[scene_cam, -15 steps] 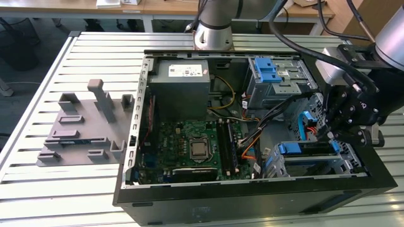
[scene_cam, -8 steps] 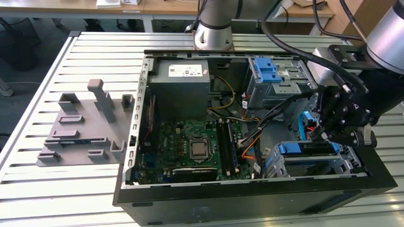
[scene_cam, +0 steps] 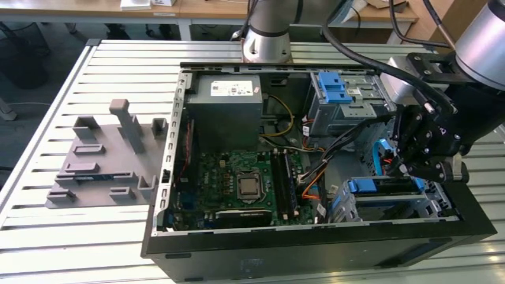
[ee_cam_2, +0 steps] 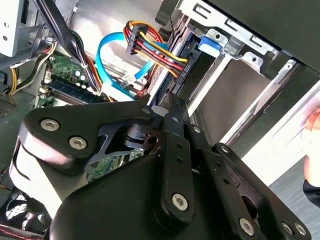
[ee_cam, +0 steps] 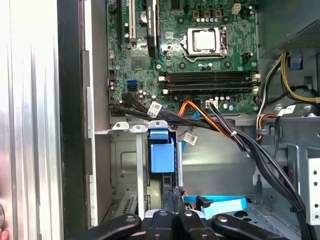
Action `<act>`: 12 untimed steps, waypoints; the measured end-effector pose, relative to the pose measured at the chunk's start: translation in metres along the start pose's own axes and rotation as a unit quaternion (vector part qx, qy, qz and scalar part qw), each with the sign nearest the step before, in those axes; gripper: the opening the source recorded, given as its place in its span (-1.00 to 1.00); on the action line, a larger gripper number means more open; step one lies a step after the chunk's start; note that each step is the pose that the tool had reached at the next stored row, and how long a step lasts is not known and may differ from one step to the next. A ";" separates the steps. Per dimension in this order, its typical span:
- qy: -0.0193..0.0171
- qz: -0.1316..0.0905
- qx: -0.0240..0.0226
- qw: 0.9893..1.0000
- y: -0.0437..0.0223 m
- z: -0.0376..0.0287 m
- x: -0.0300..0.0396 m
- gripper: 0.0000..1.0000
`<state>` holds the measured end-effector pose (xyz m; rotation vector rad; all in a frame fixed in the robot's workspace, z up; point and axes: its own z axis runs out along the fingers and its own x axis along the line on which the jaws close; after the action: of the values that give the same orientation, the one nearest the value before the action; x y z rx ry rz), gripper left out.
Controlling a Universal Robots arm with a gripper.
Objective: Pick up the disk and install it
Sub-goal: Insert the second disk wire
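Gripper over the drive bay of the open computer case

In the exterior view the gripper (scene_cam: pixel 426 168) hangs at 3 o'clock of the motherboard (scene_cam: pixel 245 183), above the grey cage (scene_cam: pixel 394 198) with its blue latch (scene_cam: pixel 371 186). Its fingers (ee_cam: pixel 172 197) are pressed together. Whether the disk is in the cage, I cannot tell. Cable bundles (ee_cam: pixel 225 132) crowd in at 12 o'clock.

Much hidden at the drive bay

From my seat, the gripper (scene_cam: pixel 430 168) blocked the bay, but I could tell its jaws stood shut. The disk (ee_cam: pixel 161 150) showed just a blue edge; the arm (scene_cam: pixel 272 29) ran off-frame, and the label print was too small.
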<state>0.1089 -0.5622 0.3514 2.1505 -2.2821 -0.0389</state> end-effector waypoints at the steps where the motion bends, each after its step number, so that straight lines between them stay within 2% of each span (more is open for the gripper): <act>1: 0.000 0.000 0.000 1.000 0.0003 -0.0011 0.0000 -0.79; 4: 0.000 0.000 0.001 1.000 0.0015 -0.0034 0.0000 -0.79; 12: 0.000 0.000 0.001 1.000 0.0024 -0.0036 0.0001 -0.79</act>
<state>0.1066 -0.5621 0.3550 2.1517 -2.2836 -0.0363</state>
